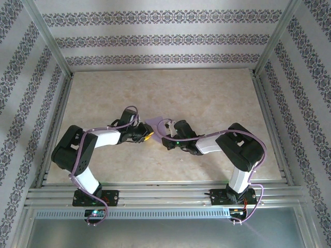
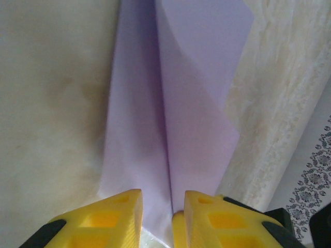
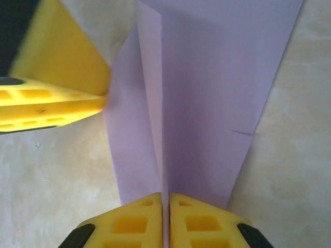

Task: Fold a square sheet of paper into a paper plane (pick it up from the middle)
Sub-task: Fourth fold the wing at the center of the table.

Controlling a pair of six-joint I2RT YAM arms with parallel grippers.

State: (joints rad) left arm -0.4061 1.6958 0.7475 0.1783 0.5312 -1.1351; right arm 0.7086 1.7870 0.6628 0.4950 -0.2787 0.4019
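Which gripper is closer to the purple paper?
Right, narrowly. The right gripper is at the paper, barely open around its fold. The left gripper is at the paper too, but its fingers stand apart by its left edge, short of the fold.

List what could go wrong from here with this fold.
1. The right end effector is barely open around the centre ridge of the sheet of paper; any pull could tear or crumple it.
2. The left end effector stands part open to the left of that ridge; closing off-centre might skew the crease.
3. Both end effectors work close together over the table, so they might bump.
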